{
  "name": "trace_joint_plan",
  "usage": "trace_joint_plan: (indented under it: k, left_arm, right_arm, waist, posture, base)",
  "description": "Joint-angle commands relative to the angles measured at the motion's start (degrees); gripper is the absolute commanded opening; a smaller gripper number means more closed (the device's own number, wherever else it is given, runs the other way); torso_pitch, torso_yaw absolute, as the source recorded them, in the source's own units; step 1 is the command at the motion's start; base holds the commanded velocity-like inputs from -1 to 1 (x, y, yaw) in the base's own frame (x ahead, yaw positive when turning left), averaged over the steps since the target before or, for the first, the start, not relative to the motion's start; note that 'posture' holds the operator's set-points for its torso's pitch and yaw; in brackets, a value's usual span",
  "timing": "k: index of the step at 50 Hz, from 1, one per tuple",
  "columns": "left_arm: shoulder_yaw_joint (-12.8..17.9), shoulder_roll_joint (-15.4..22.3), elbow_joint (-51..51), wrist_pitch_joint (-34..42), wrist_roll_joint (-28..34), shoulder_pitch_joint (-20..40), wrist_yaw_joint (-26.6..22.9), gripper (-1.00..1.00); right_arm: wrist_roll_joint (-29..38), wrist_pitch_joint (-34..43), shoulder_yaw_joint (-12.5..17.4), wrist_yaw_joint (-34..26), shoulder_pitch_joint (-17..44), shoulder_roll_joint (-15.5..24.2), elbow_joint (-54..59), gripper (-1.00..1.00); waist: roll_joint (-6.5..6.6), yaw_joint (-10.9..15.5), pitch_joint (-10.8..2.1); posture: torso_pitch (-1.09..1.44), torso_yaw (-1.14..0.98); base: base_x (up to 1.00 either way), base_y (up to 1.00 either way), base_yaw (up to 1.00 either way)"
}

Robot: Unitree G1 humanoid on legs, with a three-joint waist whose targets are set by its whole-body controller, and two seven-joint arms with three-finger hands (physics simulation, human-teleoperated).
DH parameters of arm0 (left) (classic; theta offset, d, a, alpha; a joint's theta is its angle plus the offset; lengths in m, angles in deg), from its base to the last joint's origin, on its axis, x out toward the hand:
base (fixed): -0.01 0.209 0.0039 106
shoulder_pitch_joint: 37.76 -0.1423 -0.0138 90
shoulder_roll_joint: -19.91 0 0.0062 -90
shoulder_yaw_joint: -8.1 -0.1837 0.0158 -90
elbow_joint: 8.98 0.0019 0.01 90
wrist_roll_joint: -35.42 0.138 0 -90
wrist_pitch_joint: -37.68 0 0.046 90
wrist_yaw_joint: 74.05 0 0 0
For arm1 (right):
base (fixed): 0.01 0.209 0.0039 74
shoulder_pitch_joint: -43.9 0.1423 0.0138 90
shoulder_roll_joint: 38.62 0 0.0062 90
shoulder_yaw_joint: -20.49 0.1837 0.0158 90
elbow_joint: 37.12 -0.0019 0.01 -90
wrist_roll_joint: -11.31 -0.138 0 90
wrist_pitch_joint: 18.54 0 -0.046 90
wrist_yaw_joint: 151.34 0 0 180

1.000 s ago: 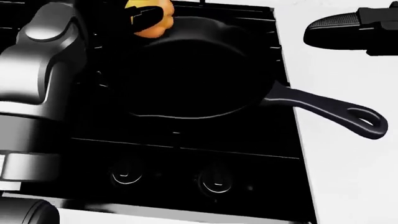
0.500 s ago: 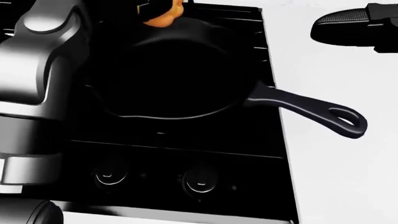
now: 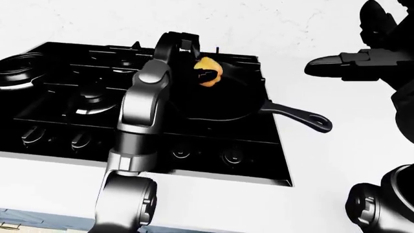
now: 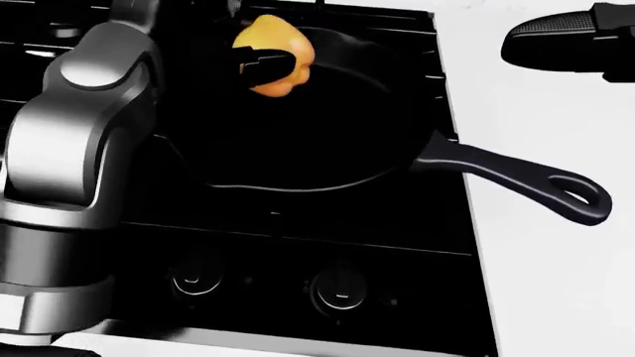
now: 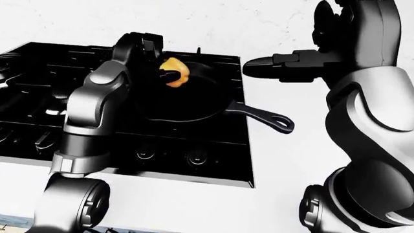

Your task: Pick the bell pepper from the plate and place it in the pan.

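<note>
An orange-yellow bell pepper (image 4: 277, 62) hangs over the upper left part of the black pan (image 4: 337, 160), with my left hand (image 4: 263, 65) shut on it; dark fingers (image 4: 266, 70) wrap across its face. The pan rests on a black stove, its handle (image 4: 521, 182) pointing right onto the white counter. In the eye views the pepper (image 3: 209, 73) sits just above the pan's far rim. My right hand (image 5: 275, 67) hovers flat and open above the counter, right of the pan, holding nothing. No plate shows in any view.
The black gas stove (image 3: 71, 97) has burners to the left and knobs (image 4: 342, 290) along its lower edge. White counter (image 4: 556, 282) lies right of the stove. My left forearm (image 4: 74, 134) fills the head view's left side.
The pepper in my left hand has come down and right, further over the pan. The head view shifted slightly, so the pan appears moved right. My right hand stays put.
</note>
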Motion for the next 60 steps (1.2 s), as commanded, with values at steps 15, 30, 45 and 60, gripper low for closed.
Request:
trace_joint_plan:
  k: [15, 30, 45, 60]
  left_arm:
    - [0.25, -1.34, -1.22, -3.62, 3.06, 1.31, -2.09, -1.0]
    - [0.2, -1.73, 0.32, -5.05, 3.56, 0.89, -2.22, -1.0]
    - [-0.14, -1.95, -0.65, -4.48, 4.25, 0.48, -3.3, -0.5]
    - [-0.39, -2.35, -1.39, -4.67, 5.09, -0.52, -4.24, 0.0]
  right_arm:
    - [-0.9, -1.28, 0.78, 1.17, 1.9, 1.11, -0.62, 1.0]
    - [-1.58, -1.72, 0.86, 1.55, 1.73, 1.45, -0.35, 1.0]
    - [-2.35, -2.08, 0.81, 2.13, 1.64, 1.78, -0.1, 1.0]
    - [-2.86, -2.37, 0.79, 2.45, 1.29, 2.03, -0.14, 1.0]
  waist:
    - [-0.31, 0.08, -1.81]
    - [-0.41, 0.09, -1.88]
    - [-0.45, 0.11, -1.89]
    - [-0.53, 0.12, -1.9]
  posture:
    - [0.0, 0.0]
    - [0.0, 0.0]
    - [0.0, 0.0]
    - [0.0, 0.0]
  base:
    - [0.0, 0.0, 0.0]
    - [0.0, 0.0, 0.0]
    - [0.0, 0.0, 0.0]
    - [0.0, 0.0, 0.0]
